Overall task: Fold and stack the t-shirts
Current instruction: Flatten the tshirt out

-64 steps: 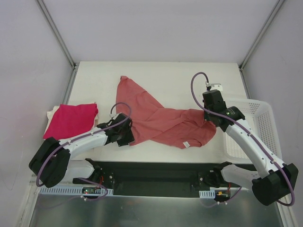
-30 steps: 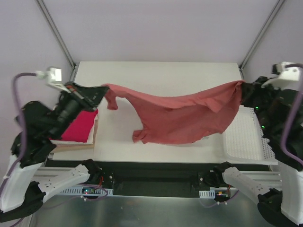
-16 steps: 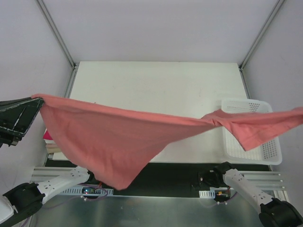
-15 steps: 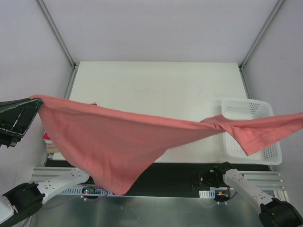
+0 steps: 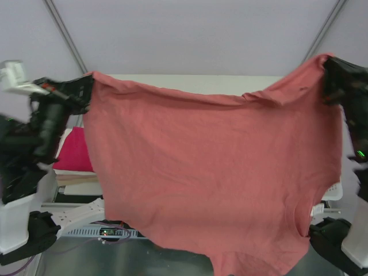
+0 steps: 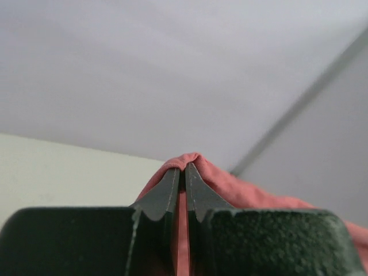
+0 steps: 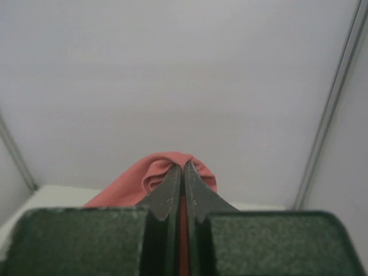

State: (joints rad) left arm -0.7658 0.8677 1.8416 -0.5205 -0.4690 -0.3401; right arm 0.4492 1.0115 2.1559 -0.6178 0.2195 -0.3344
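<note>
The salmon t-shirt hangs spread wide in the air, held by its two upper corners and covering most of the table in the top view. My left gripper is shut on its left corner, which also shows in the left wrist view. My right gripper is shut on its right corner, seen in the right wrist view. The magenta-red folded t-shirt lies at the left on a cream folded one.
The white mesh basket is mostly hidden behind the hanging shirt at the right. The table shows only as a strip along the far edge. Frame posts stand at both far corners.
Both grippers have lifted the salmon shirt off the table, pulled it apart and raised it, so it now hangs flat and spread instead of twisted between them.
</note>
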